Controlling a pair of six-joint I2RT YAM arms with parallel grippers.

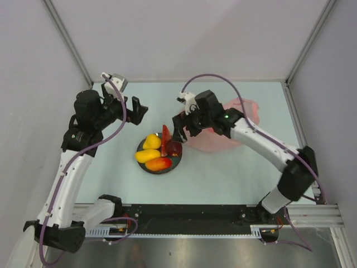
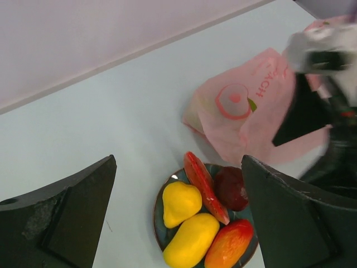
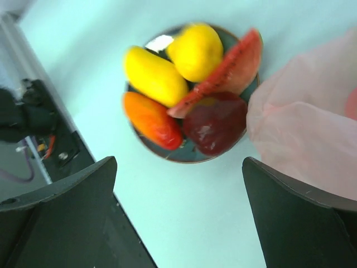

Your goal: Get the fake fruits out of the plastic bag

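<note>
Pink, thin plastic bag (image 1: 207, 142) lies beside the plate (image 1: 179, 162) holding five fake fruits (image 1: 156, 153). Left end effector (image 1: 127, 96) and right end effector (image 1: 186, 129) stand open, empty. Pinch a film fold; fruits likely light, slick.

Table (image 1: 111, 178) left of plate (image 1: 177, 163) open — pink bag (image 1: 223, 137) just beside plate's right rim blocks that side.

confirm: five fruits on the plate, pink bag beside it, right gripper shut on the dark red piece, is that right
No: the right gripper is open, holding nothing, per the right wrist view. The dark red piece lies on the plate among five fruits, the pink bag beside it.
</note>
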